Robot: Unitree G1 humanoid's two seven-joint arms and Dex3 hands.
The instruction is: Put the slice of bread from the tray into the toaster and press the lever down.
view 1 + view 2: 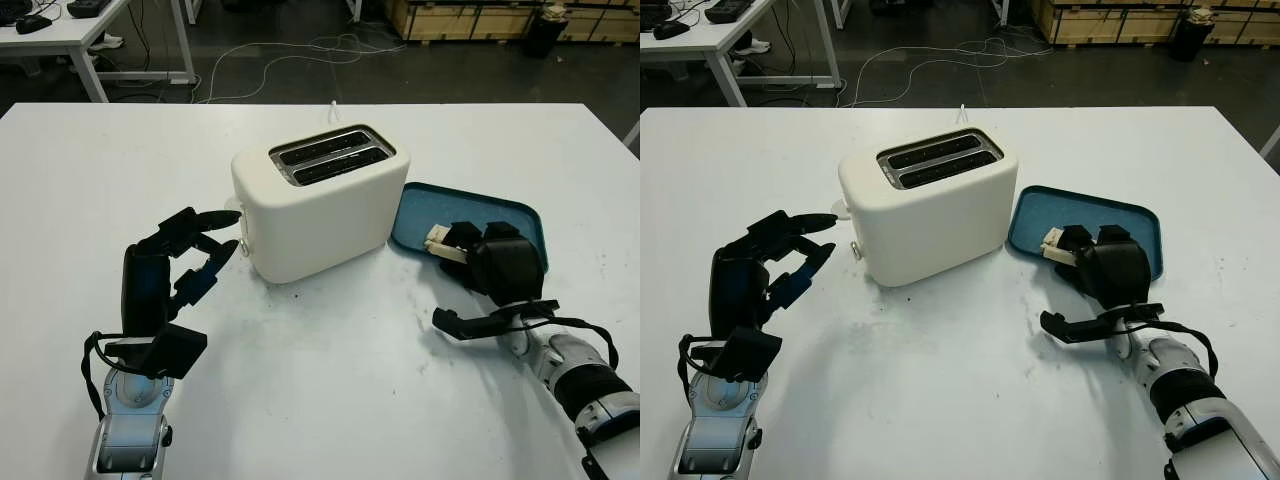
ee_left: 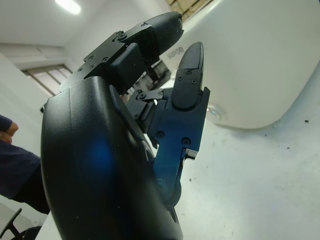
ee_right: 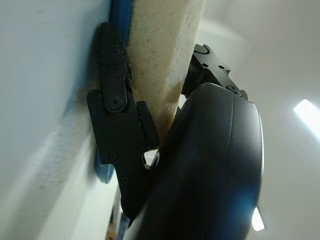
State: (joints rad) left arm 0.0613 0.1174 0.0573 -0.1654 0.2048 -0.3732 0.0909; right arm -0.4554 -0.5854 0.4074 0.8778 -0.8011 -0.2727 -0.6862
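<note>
Now the right hand (image 1: 478, 252) is closed on the bread (image 3: 162, 65), low over the blue tray (image 1: 512, 215). It should lift the bread straight up, then bring it above a toaster (image 1: 320, 200) slot. The left hand (image 1: 190, 255), open, waits beside the toaster.

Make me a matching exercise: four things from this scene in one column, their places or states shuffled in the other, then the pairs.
1. toaster
2. bread
3. tray
4. left hand

A. blue, lying to the right of the toaster
B. open, beside the toaster's lever end
C. gripped in the right hand at the tray
D. both slots empty

Pairs: 1-D, 2-C, 3-A, 4-B
</note>
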